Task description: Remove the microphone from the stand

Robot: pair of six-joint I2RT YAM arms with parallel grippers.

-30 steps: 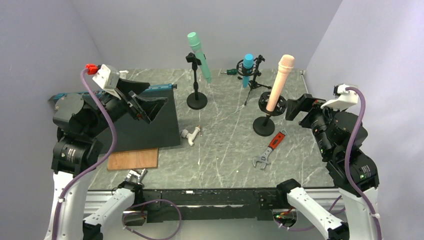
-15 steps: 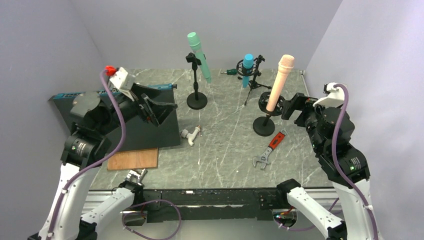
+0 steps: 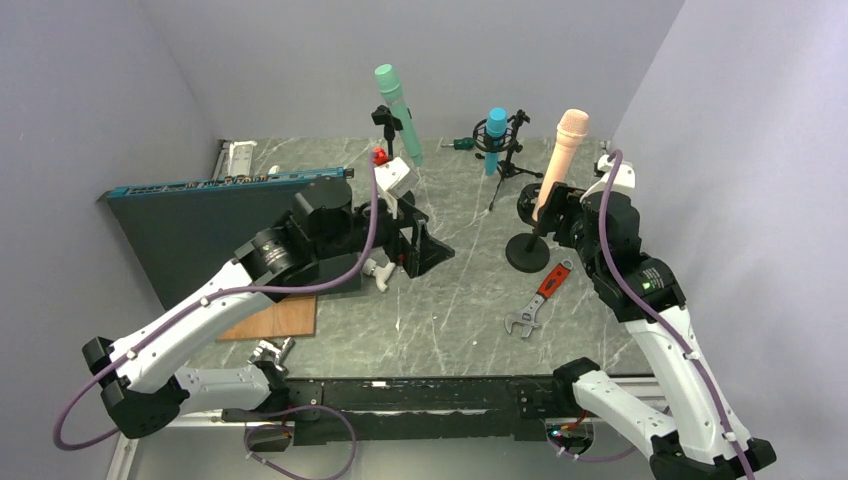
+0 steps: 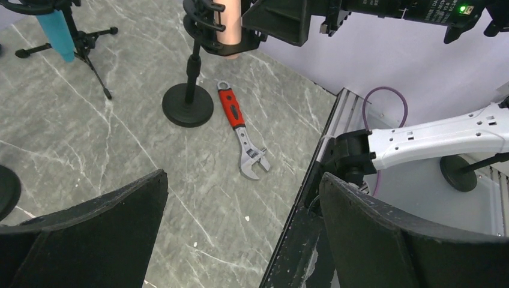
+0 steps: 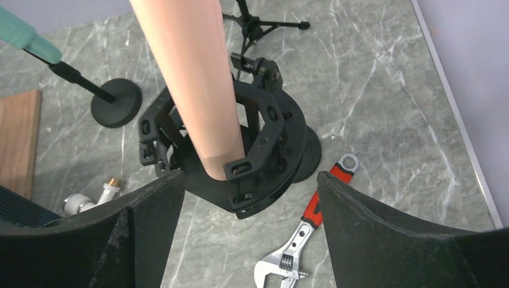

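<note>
A peach microphone [image 3: 560,160] stands tilted in a black ring mount [image 3: 528,205] on a round-based stand [image 3: 527,253]. My right gripper [image 3: 556,212] is open right beside the mount. In the right wrist view the microphone [image 5: 192,78] and mount [image 5: 264,156] sit just ahead of the open gripper [image 5: 249,234], not between the fingers [image 5: 390,234]. My left gripper [image 3: 428,245] is open and empty over the table's middle. Its wrist view shows the open gripper [image 4: 243,234], with the stand base [image 4: 188,112] and the microphone's lower end [image 4: 228,27] farther off.
A green microphone [image 3: 397,110] on a round-based stand and a blue microphone [image 3: 495,135] on a tripod stand at the back. A red-handled wrench [image 3: 540,298] lies by the peach stand. A white pipe fitting [image 3: 380,270], a black board [image 3: 200,225] and a wooden board [image 3: 270,317] lie left.
My left arm swung right, from over the black board to the table's middle. My right gripper moved left and forward, up to the peach microphone's mount.
</note>
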